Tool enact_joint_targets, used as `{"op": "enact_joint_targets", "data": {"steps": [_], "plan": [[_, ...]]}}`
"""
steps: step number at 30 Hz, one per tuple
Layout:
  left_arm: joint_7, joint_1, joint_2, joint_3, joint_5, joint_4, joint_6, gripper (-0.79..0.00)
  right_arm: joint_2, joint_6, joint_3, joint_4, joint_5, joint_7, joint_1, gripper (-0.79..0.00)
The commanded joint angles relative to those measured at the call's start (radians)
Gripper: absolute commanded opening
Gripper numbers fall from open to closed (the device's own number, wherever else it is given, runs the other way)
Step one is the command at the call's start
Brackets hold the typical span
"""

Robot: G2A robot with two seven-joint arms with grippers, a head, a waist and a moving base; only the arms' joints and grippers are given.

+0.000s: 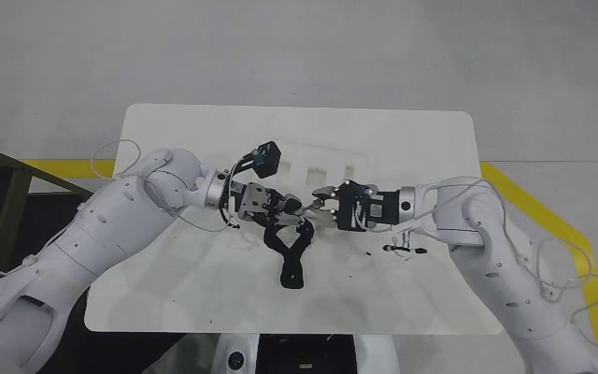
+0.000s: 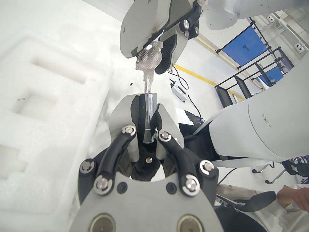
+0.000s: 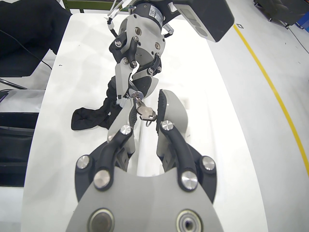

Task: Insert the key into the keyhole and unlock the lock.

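Now the key (image 2: 149, 57) sits partly in the keyhole (image 3: 138, 95), above the middle of the surface (image 1: 392, 131).
The left hand (image 1: 288, 203) clamps the chrome lock (image 2: 149, 112), its black cable (image 1: 291, 260) trailing toward the near edge; the right hand (image 1: 318, 198) is closing on the key; small dark bits (image 1: 407, 249) lie beside that arm, bare room all round.

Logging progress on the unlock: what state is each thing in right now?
key: between right end effector's open fingers, not yet gripped, blade partly in the keyhole
lock: cylinder clamped in left end effector; locked or unlocked, cannot tell
black cable: slack on the table
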Motion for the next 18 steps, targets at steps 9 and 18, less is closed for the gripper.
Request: {"op": "enact_joint_targets", "data": {"steps": [9, 18], "plan": [[-0.002, 0.023, -0.003, -0.041, 0.029, -0.02, 0.0, -0.785, 0.001, 0.03, -0.028, 0.018, 0.121, 0.08, 0.018, -0.785], [0.022, 0.037, -0.004, -0.06, 0.104, -0.034, 0.0, -0.785, 0.003, 0.121, -0.056, 0.043, 0.336, 0.223, 0.049, -0.785]]}}
